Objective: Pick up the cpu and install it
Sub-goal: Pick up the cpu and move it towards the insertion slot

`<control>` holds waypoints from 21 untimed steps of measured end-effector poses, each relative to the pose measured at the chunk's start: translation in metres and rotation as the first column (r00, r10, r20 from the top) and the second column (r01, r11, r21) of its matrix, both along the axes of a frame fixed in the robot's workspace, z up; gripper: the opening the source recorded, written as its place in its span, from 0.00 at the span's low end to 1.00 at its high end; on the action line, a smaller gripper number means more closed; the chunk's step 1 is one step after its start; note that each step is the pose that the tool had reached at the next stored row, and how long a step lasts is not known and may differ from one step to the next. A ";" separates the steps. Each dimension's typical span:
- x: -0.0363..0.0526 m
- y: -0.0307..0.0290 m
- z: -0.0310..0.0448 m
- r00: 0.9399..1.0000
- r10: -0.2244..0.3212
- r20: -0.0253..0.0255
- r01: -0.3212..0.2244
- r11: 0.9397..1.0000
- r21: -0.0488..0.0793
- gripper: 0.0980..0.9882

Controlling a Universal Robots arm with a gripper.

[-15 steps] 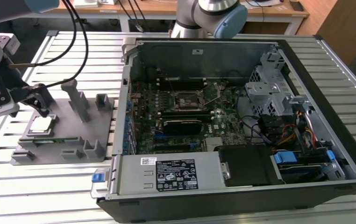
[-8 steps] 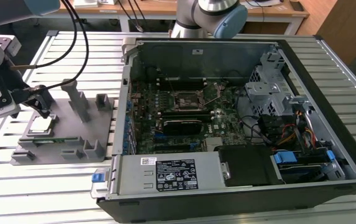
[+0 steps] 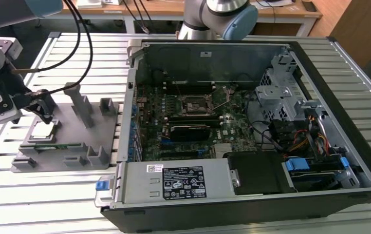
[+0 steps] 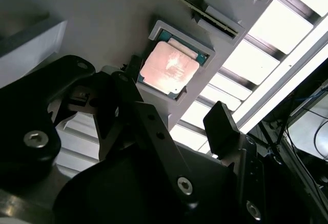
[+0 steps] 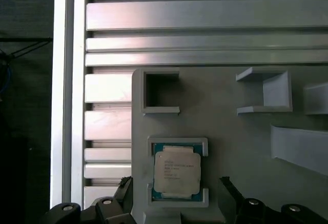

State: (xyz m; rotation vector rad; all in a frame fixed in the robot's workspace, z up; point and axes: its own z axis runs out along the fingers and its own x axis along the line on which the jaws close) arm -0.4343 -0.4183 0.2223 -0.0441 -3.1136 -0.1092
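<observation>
The cpu (image 3: 43,130) is a small silvery square chip lying flat in a recess of the grey holder block (image 3: 75,144) at the exterior view's left. My gripper (image 3: 46,116) hangs just above it, open, with nothing between its fingers. In the first wrist view the cpu (image 5: 177,171) lies in its framed pocket, and one black fingertip (image 5: 125,189) stands on each side of it, apart from its edges. The second wrist view shows the cpu (image 4: 169,67) beyond the spread gripper (image 4: 171,106). The black socket (image 3: 195,103) sits on the motherboard inside the open computer case.
The open computer case (image 3: 341,63) fills the middle and the exterior view's right, with a power supply (image 3: 179,183), drive cage and cables inside. Grey posts (image 3: 82,105) rise from the holder block beside the gripper. Everything rests on a slatted aluminium table (image 3: 43,204).
</observation>
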 end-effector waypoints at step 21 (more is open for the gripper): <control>0.0004 0.0001 -0.0176 1.000 -0.026 0.000 0.026 1.000 -0.006 0.74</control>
